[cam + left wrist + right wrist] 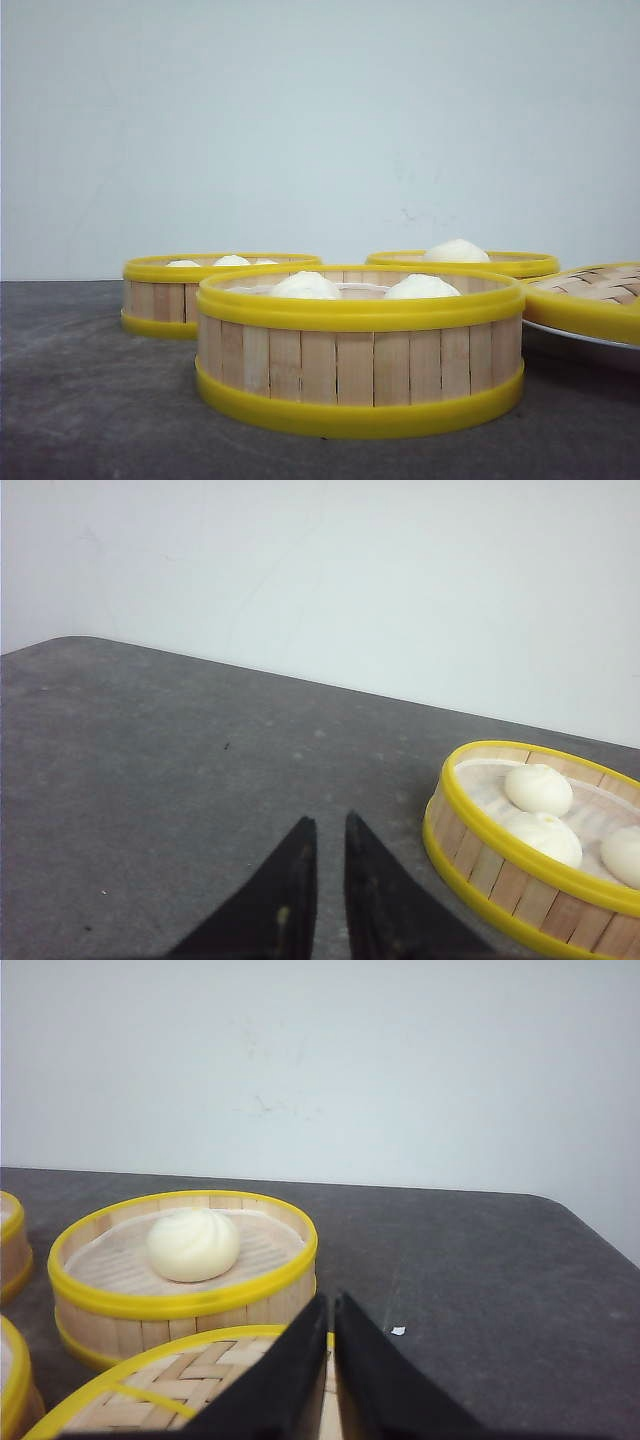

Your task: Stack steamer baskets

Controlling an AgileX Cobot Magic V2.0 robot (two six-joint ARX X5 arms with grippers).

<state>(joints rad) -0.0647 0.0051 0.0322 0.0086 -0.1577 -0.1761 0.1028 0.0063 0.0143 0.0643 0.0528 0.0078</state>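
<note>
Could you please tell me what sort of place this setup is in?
Probably a bare test bench, not a real kitchen: a dark grey table against a plain white wall, holding only steamer baskets of white buns, a woven lid and a white plate.

A bare test bench: dark grey tabletop [90, 400] against a blank white wall [300, 120], nothing homely.

Steamer baskets [360, 350]: pale wooden slat walls, matt; thick yellow plastic rims, smooth, slight sheen.
Lid [590, 292]: woven wood strips, yellow plastic rim.
Buns [193, 1244]: white, smooth, matt.
Surface [180, 750]: dark grey, speckled, matt.
Plate [580, 340]: white, glossy.
</note>
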